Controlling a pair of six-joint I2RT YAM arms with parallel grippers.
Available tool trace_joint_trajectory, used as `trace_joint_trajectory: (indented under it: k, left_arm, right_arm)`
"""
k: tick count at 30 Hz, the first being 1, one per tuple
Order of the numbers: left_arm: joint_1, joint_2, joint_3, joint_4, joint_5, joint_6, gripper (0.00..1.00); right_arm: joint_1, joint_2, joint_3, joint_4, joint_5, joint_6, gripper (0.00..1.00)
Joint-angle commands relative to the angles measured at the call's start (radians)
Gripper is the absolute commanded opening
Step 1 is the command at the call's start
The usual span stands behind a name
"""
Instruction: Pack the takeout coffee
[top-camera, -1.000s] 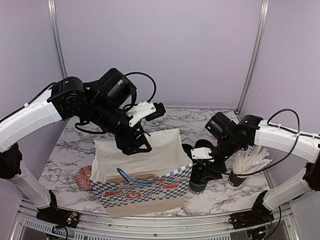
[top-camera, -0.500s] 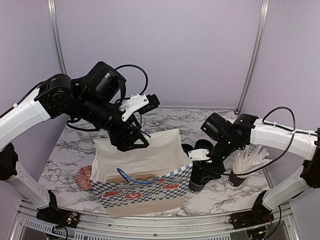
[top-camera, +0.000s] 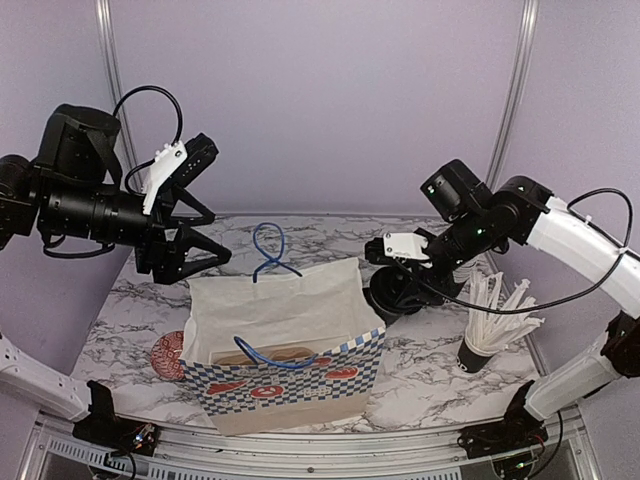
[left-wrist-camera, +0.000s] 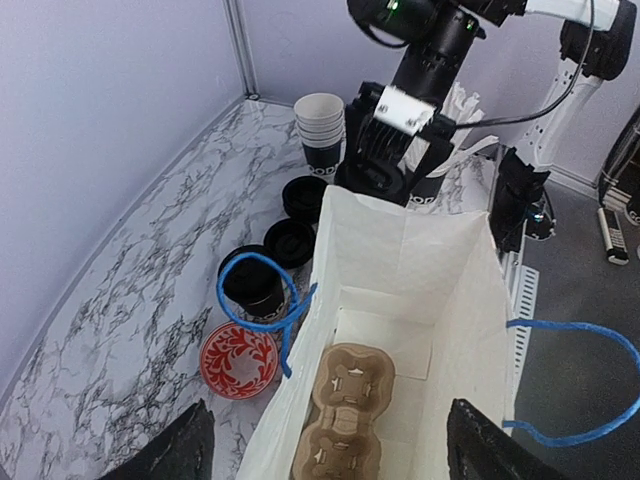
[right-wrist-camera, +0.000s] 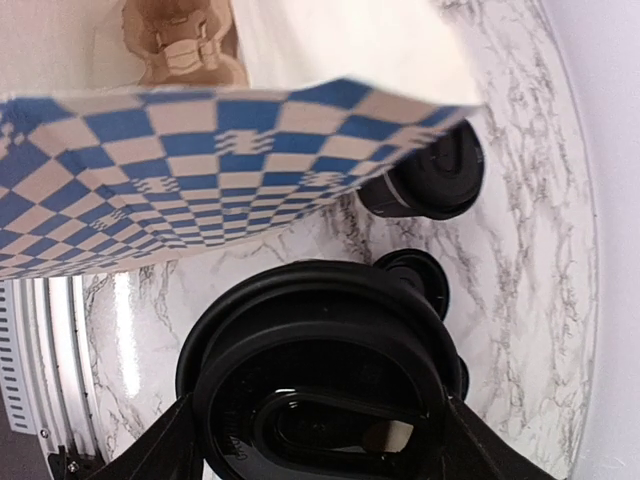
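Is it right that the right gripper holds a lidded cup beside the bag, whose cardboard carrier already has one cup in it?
No: the cardboard carrier is empty, as the left wrist view shows. The right gripper does hold a lidded cup beside the bag.

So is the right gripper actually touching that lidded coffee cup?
Touching. The right wrist view shows the fingers of the right gripper pressed against both sides of the lidded coffee cup; the top view shows it held beside the bag.

Left gripper (top-camera: 203, 238): swung clear, left of the bag (top-camera: 290, 315)
Takeout cup (right-wrist-camera: 320, 350): lifted by right gripper (top-camera: 398, 290), right of the bag
Blue handle (top-camera: 268, 250): raised
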Motion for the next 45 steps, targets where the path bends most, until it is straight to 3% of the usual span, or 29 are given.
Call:
trace_joint_trajectory:
  k: [1,8,15,21,26,39,45]
  left_arm:
    - [-0.005,-0.007,-0.127,-0.012,-0.173,0.016,0.83]
    - [-0.002,0.142,-0.114,-0.009,-0.228,0.111,0.85]
    - [0.053,0.25,-0.032,-0.019,-0.149,0.18,0.81]
    - [0.095,0.279,-0.024,-0.057,-0.007,0.18,0.6]
    - [0.111,0.332,-0.008,-0.11,0.095,0.178,0.46]
    - [0.116,0.372,0.092,-0.143,0.122,0.194,0.01]
    - [0.116,0.376,0.118,-0.144,0.107,0.218,0.0]
  right_arm:
    - [-0.087,0.001,0.137,0.0,0.002,-0.029,0.64]
    - [-0.136,0.02,0.444,0.035,0.031,-0.042,0.63]
    - [-0.137,-0.021,0.595,-0.075,-0.375,-0.053,0.64]
    - [-0.082,-0.042,0.536,-0.18,-0.573,-0.106,0.64]
    - [0.044,0.001,0.49,-0.163,-0.51,-0.101,0.62]
    - [0.29,0.289,0.7,-0.224,-0.227,-0.113,0.57]
    - [0.385,0.351,0.731,-0.262,-0.087,-0.082,0.56]
